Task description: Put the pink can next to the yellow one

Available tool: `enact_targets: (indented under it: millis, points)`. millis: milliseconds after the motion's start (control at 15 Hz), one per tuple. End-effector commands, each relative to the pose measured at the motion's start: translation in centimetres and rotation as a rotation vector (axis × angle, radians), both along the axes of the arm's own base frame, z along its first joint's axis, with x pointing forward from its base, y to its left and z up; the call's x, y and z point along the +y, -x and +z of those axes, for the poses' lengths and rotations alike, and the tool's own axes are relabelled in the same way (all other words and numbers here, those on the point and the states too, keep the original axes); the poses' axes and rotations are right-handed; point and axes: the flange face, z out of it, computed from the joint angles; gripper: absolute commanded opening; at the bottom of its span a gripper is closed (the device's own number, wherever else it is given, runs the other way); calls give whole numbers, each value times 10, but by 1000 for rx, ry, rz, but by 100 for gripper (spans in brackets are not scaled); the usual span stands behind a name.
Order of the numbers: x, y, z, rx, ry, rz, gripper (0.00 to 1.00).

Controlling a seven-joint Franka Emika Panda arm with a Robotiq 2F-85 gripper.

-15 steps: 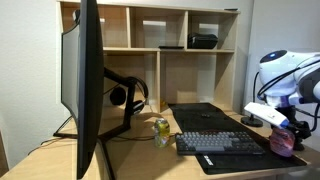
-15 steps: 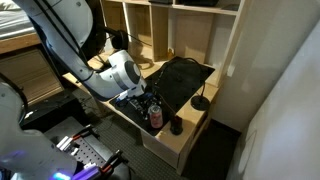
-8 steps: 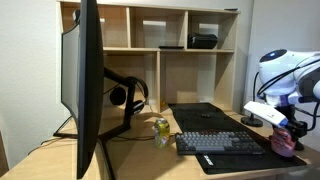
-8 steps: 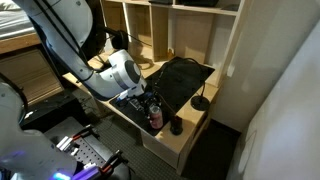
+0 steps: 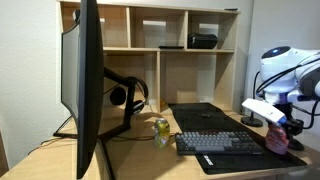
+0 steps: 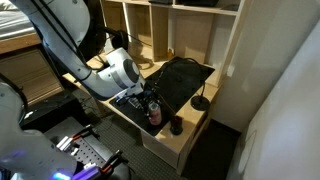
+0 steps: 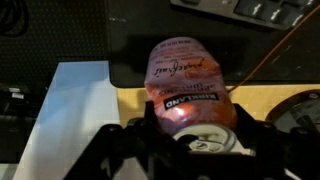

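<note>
We have the gripper [image 7: 192, 138] clamped on the pink can [image 7: 186, 78], with the jaws narrowed to the can's width and one finger on each side near its silvery top. In an exterior view the pink can [image 5: 277, 141] is roughly upright at the far end of the keyboard [image 5: 220, 143]. Whether it touches the desk [image 5: 150, 160] we cannot quite tell. The yellow-green can [image 5: 161, 131] stands well apart, past the keyboard's other end, near the monitor [image 5: 88, 85] and headphones [image 5: 128, 95].
</note>
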Motion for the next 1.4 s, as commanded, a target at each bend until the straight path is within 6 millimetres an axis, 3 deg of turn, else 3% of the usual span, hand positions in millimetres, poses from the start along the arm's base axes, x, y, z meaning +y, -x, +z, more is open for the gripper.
enact_targets:
  millis: [0, 267, 333, 400, 467, 600, 667, 733, 1000, 1200, 1267, 1333]
  points:
    - [25, 29, 41, -88, -29, 126, 49]
    - [56, 63, 79, -199, -14, 253, 49]
    - [50, 33, 81, -212, -18, 263, 49]
    - [43, 38, 84, -219, -10, 235, 49]
    - [49, 36, 82, -208, -8, 231, 74]
    - [46, 34, 88, -222, -2, 226, 74]
    - [44, 34, 88, -221, -2, 222, 49]
    - [58, 33, 89, -232, -9, 269, 49]
    - [159, 35, 100, -281, -62, 535, 49]
    - [244, 58, 99, -288, -115, 722, 49]
    - [257, 67, 101, -292, -140, 783, 49]
    - [257, 70, 102, -299, -192, 824, 49]
